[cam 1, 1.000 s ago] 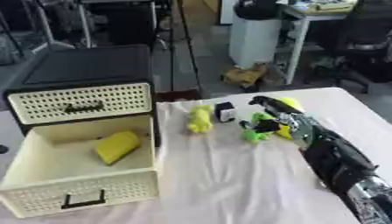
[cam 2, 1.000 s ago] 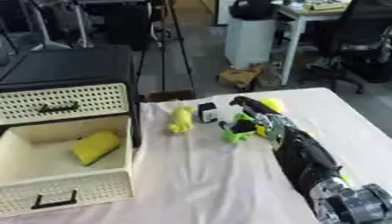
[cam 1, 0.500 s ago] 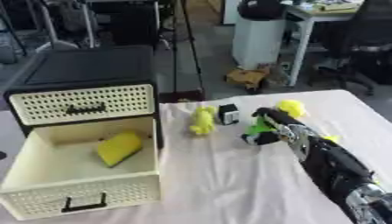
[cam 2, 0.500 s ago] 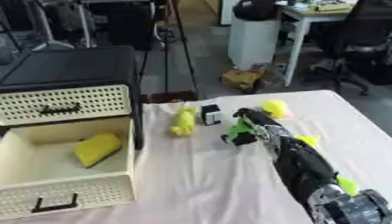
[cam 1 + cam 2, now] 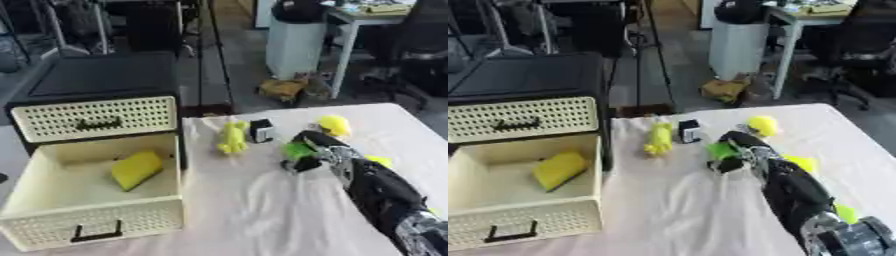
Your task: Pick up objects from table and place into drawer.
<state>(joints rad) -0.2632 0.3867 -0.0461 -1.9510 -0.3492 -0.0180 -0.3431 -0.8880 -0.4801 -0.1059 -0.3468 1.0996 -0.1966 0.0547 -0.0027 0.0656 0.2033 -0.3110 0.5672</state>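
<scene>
My right hand [image 5: 315, 150] reaches in from the lower right, and its fingers are curled round a bright green object [image 5: 297, 150] just above the white cloth. The cream drawer [image 5: 96, 227] stands pulled open at the left, with a yellow block [image 5: 136, 169] lying inside. On the cloth lie a yellow-green toy [image 5: 233, 137], a small black and white box [image 5: 260, 130], a yellow round object [image 5: 334, 125] and another yellow piece [image 5: 379, 161] beside my forearm. The left hand shows in neither view.
A black cabinet [image 5: 96, 80] with a shut cream upper drawer [image 5: 94, 118] sits above the open one. Beyond the table's far edge stand a tripod, a white bin [image 5: 296, 42] and office chairs. A small yellow-green thing [image 5: 843, 212] lies by my arm near the bottom right.
My right hand has come down toward the cloth with the green object in its fingers. The yellow round object now lies uncovered behind it.
</scene>
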